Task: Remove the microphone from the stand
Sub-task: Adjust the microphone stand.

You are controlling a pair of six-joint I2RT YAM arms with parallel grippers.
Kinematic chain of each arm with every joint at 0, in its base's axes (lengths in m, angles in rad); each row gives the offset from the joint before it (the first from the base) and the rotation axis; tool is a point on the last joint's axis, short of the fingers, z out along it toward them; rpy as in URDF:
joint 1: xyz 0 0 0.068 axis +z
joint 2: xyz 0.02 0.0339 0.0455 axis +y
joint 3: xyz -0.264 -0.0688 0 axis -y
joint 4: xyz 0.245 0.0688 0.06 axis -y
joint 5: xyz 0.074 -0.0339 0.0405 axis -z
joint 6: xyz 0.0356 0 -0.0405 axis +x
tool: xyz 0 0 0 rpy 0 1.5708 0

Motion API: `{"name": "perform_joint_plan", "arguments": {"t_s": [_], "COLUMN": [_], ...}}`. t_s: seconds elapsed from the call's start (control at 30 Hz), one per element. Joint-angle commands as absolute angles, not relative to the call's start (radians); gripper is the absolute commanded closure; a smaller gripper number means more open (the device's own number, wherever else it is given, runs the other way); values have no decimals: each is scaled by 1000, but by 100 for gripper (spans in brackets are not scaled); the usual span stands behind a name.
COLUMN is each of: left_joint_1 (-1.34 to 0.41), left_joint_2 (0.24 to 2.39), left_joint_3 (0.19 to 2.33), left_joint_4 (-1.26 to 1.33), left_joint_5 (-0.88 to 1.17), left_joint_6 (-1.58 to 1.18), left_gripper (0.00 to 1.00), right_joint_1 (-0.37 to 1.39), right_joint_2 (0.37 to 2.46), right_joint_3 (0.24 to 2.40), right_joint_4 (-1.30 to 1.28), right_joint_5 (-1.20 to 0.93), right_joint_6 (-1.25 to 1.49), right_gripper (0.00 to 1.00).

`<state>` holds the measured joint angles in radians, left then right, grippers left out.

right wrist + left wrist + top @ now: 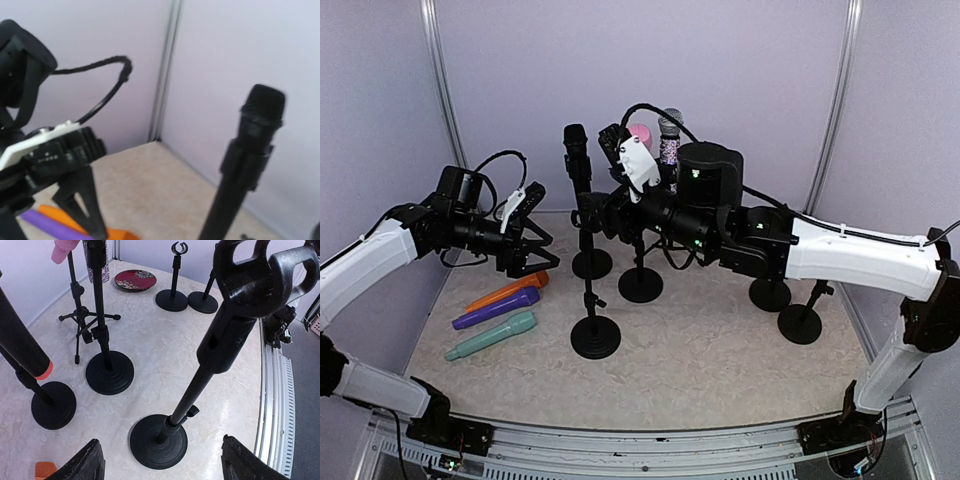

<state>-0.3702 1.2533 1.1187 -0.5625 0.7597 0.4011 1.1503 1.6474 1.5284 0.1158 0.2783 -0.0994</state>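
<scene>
Left gripper (538, 256), jaws wide apart and empty, hovers well above a tapered orange plastic microphone (510, 291) lying beside a purple microphone (498, 308) and a teal microphone (492, 335). Right gripper (603, 213), opening indiscernible, sits beside the upright black microphone (577, 152) clipped in its round-based black stand (591, 263).

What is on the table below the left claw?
Three loose microphones lie side by side: the orange microphone, purple microphone and teal microphone. The left claw and its wrist cover the table behind them in the top view.
</scene>
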Motion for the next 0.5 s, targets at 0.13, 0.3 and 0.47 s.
{"name": "perform_joint_plan", "arguments": {"t_s": [0.13,0.3,0.47], "left_joint_1": [-357,-357,-359], "left_joint_2": [1229,1237,1248], "left_joint_3": [1102,1102,1106], "left_joint_4": [-574,-573,-572], "left_joint_5": [781,775,770], "left_joint_6": [429,438,440], "left_gripper": [24,25,26], "right_joint_1": [1134,1134,1136], "right_joint_2": [1754,1760,1751], "right_joint_3": [1641,1597,1535], "right_joint_4": [-112,-146,-162], "right_joint_5": [230,232,218], "right_joint_6": [5,13,8], "right_gripper": [49,62,75]}}
